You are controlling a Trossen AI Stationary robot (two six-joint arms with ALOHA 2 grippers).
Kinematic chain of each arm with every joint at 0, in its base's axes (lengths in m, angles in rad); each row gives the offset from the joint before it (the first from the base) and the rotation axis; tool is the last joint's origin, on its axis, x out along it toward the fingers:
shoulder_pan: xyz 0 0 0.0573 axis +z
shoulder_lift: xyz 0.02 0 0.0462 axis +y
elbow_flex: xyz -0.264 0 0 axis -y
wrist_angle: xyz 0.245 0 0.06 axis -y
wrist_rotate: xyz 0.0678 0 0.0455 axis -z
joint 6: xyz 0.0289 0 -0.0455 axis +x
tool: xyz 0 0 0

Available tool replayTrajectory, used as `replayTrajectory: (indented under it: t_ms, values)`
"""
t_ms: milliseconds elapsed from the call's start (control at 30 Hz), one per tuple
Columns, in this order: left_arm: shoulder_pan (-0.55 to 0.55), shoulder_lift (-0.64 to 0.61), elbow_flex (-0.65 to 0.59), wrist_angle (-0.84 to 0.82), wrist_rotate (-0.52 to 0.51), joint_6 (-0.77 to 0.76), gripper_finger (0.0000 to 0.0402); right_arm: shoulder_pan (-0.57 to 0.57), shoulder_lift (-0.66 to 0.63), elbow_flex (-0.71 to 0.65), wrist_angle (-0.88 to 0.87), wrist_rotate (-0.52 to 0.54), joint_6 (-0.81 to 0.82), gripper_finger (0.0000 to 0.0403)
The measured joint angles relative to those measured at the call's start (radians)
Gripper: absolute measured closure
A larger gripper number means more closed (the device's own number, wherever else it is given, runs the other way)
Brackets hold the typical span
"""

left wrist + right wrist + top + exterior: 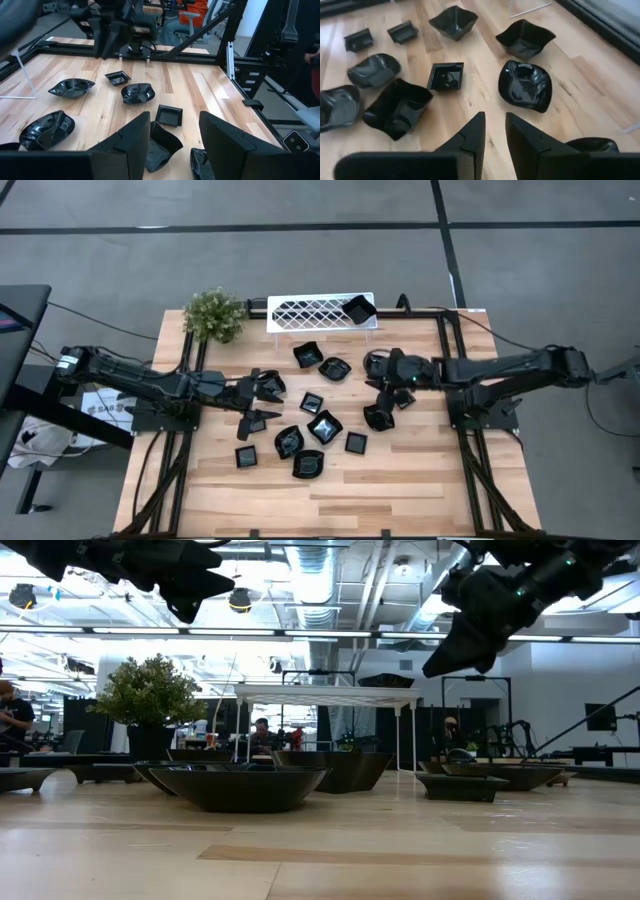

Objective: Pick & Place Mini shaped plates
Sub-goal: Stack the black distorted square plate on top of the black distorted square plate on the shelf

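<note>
One plate (358,307) sits on the white rack (310,312); approx. a dozen remain scattered on the counter (420,480). Left pincer (252,402) part-open, empty; right pincer (382,385) part-open, nothing held.

Overhead, tabletop-level and two wrist cameras — all share the table (400,480).

My tiny glossy black plastic plates (324,426) lie scattered over the middle of the wooden surface (400,480), all upright with hollows facing up. Some are small flat-bottomed squares (446,76), others are wider wavy-rimmed dishes (525,86) with pinched corners. Most form a loose cluster, several just beside one another, a few apart. Two wavy ones (308,355) sit nearer the far edge. One more square plate (358,308) rests tilted at the end of the white lattice rack (310,311).
</note>
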Motion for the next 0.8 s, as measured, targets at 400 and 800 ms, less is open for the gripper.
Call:
replayTrajectory:
  t_ms: [400,800]
  values:
    - [0.0,0.0,0.0,0.007,0.0,0.0,0.0229,0.057,0.01,-0.004,0.027,0.069,-0.013,0.0332]
    - [0.0,0.0,-0.001,-0.037,0.0,0.0,0.0229,0.213,0.075,-0.003,0.176,-0.174,-0.242,0.0332]
